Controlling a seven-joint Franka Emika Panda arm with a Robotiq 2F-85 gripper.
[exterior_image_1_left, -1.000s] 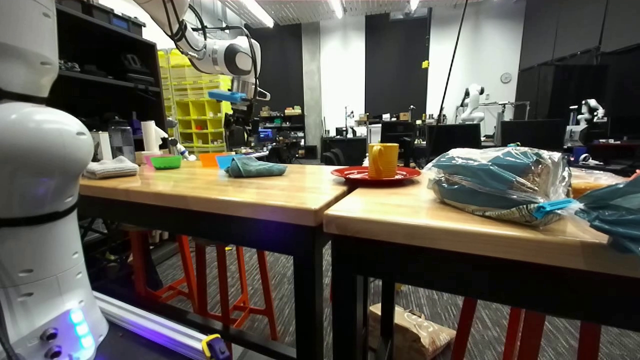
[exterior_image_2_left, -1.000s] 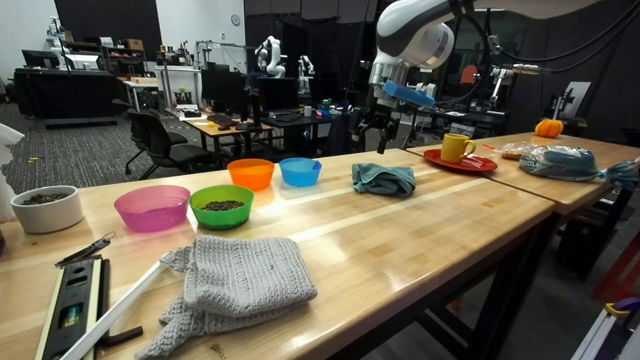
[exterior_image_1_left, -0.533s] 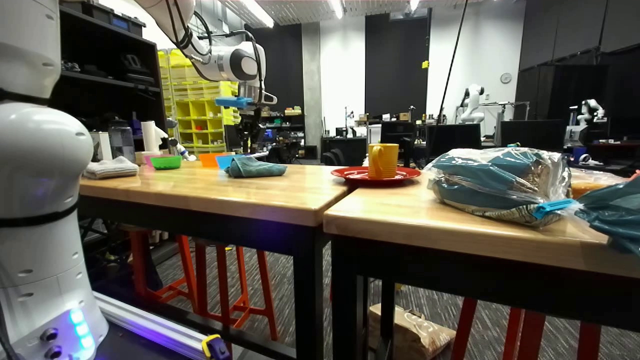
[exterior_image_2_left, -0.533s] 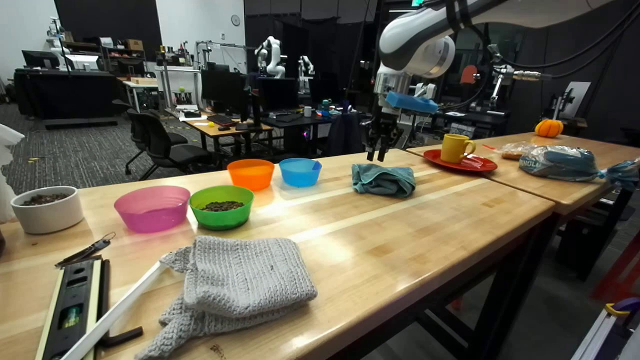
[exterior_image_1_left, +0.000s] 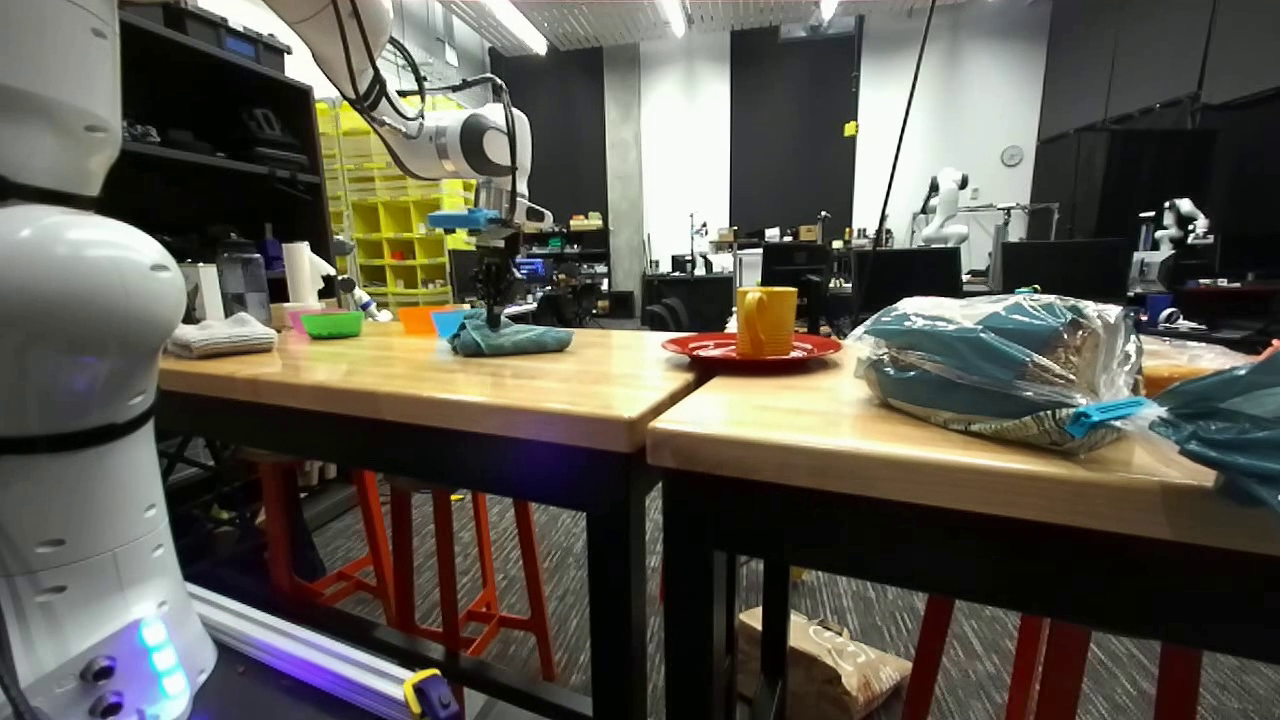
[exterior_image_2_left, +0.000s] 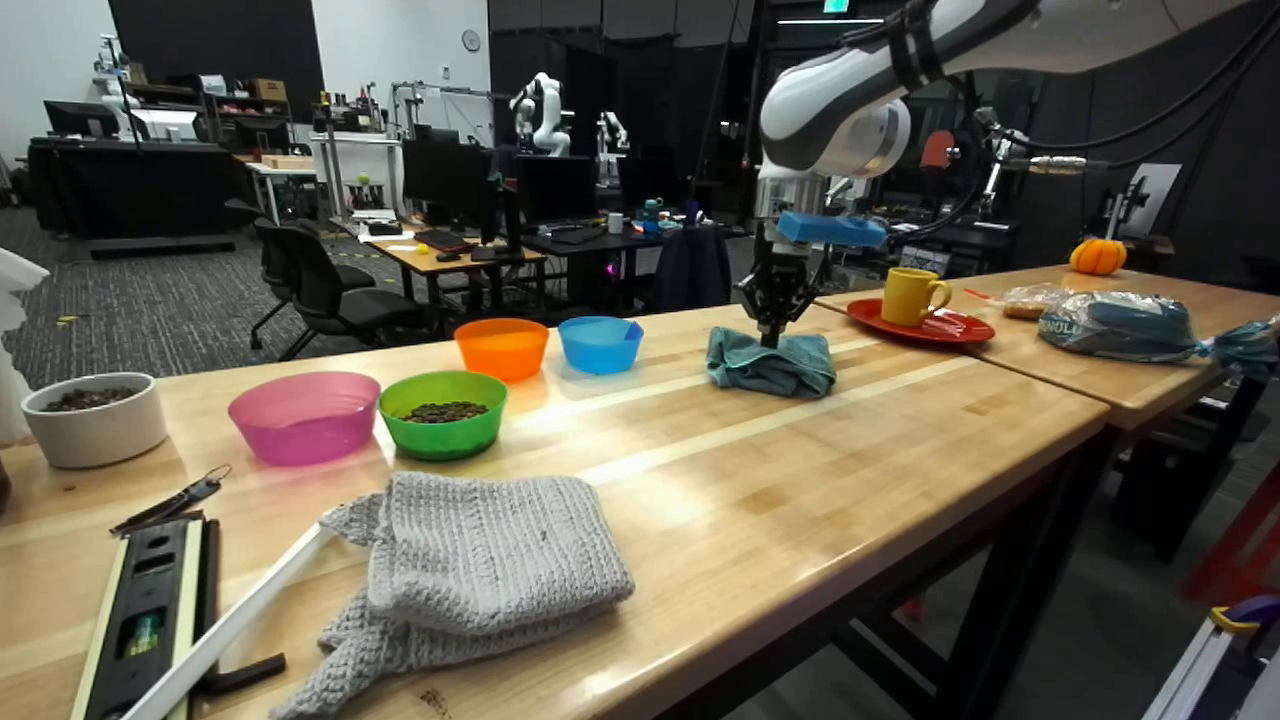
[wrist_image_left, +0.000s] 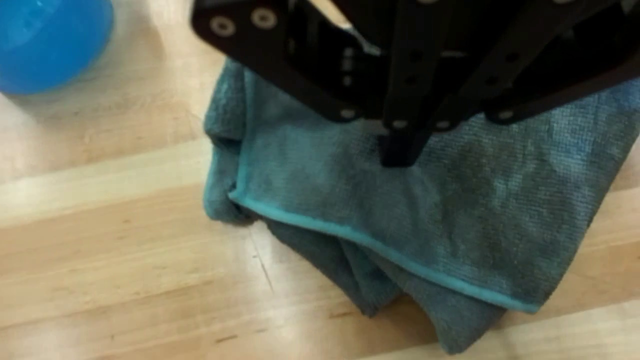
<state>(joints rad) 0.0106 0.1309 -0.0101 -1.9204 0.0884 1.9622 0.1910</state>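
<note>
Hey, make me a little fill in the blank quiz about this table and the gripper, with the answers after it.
The shut gripper touches the teal cloth, not the ____ knitted cloth.
The mug stands ____ the red plate.
Besides the white bowl, dark bits show in the ____ bowl.
In the wrist view, the top-left bowl is ____.

Missing words: gray; on; green; blue.
</note>
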